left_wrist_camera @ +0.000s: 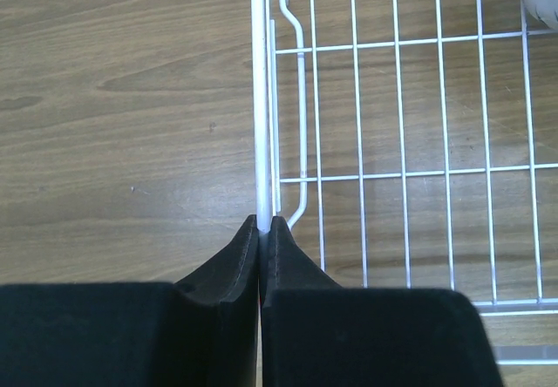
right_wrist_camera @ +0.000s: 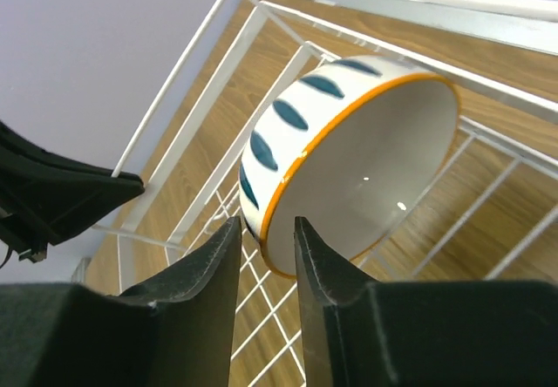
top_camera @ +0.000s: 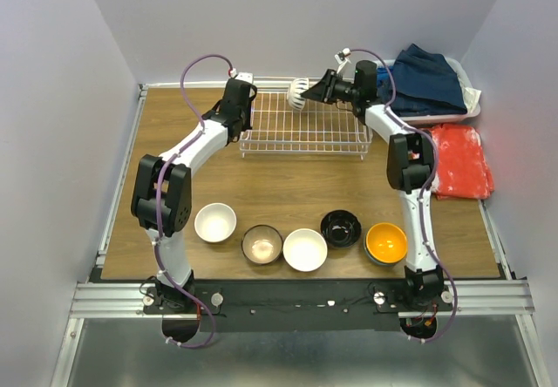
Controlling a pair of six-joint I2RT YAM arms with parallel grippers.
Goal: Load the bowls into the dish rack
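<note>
While the bowl (right_wrist_camera: 349, 143) leans, right end effector (right_wrist_camera: 267, 223) straddles its rim

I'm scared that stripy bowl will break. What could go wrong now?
The striped bowl stands tilted on its edge in the dish rack, and the right gripper has its jaws apart around the rim. It might roll or tip over with a clatter. The gripper could also catch the rim when pulling back. The left gripper pinches the rack's side wire; a tug there could shake the bowl.
</note>
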